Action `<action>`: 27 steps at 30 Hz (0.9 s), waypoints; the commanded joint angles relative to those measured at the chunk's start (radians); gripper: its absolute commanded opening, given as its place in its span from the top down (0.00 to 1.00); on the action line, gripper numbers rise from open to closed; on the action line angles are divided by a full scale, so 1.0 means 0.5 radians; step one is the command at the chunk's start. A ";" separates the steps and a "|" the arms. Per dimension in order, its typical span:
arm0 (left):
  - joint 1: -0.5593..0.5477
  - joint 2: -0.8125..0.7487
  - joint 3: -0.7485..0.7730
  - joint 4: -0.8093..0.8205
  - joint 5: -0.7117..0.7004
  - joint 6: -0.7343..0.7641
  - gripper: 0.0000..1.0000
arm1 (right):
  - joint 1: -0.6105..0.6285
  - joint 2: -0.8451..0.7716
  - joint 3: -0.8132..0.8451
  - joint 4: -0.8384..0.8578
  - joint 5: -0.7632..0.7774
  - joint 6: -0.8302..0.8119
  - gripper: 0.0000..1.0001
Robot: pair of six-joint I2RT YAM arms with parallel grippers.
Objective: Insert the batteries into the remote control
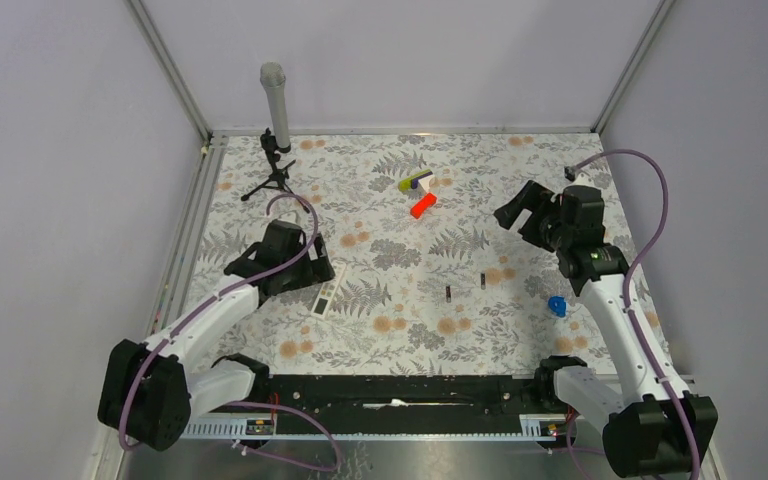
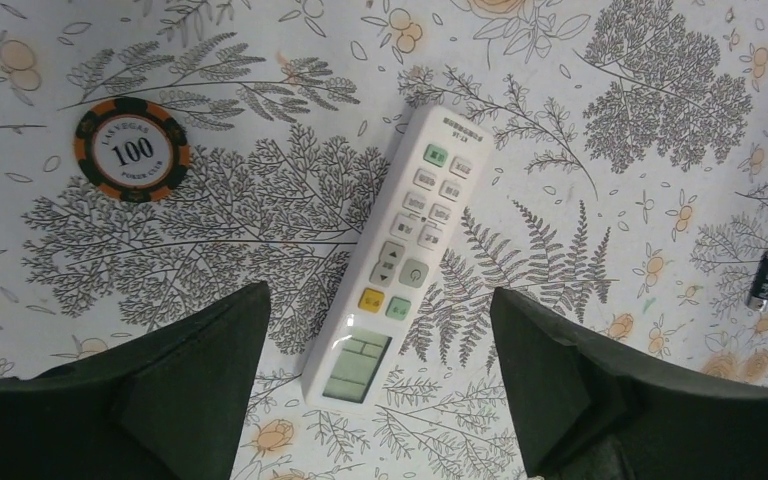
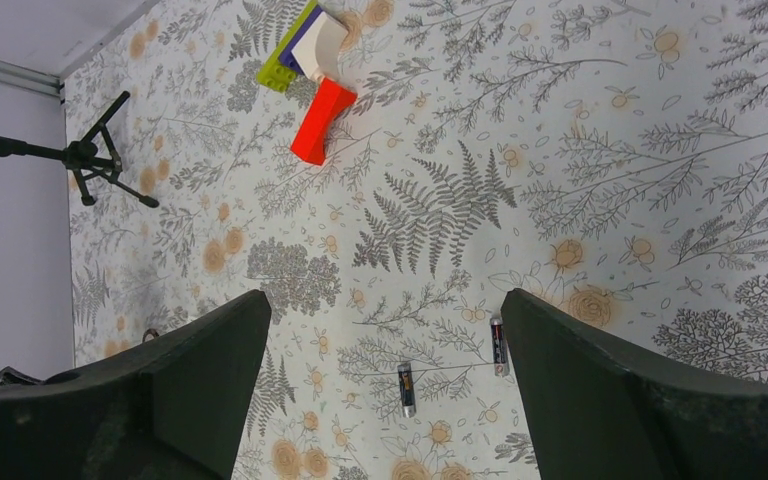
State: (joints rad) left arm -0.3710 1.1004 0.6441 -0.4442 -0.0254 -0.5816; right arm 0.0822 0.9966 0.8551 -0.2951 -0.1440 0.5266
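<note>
We see our left gripper (image 2: 378,295) spread wide above the remote control (image 2: 400,250), long axis near-vertical at frame centre; our right gripper (image 3: 385,300), equally wide, hovers over the batteries (image 3: 406,388), lower centre.

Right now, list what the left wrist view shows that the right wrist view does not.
Left wrist only: the remote, buttons up, and a poker chip.
Right wrist only: the red block, the green and white pieces, the tripod, and two batteries lying apart.
Both: the floral cloth and a battery, a single one at the right edge of the left wrist view.
</note>
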 commanded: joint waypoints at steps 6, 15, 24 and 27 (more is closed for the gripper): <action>-0.245 0.267 -0.004 0.171 -0.248 -0.088 0.28 | -0.008 -0.044 -0.128 0.074 -0.072 0.038 0.07; -0.319 0.616 0.164 0.097 -0.336 -0.028 0.44 | -0.008 -0.035 -0.164 0.073 -0.044 0.047 0.07; -0.320 0.671 0.357 0.034 -0.079 0.179 0.80 | -0.008 0.059 -0.113 0.084 -0.161 0.042 0.08; -0.320 0.652 0.575 -0.042 0.398 0.422 0.84 | -0.008 0.142 -0.087 0.196 -0.448 0.014 0.10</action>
State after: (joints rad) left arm -0.5274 1.4437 0.7769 -0.4603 -0.0822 -0.5232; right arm 0.0822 1.0237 0.7746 -0.2787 -0.2001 0.5461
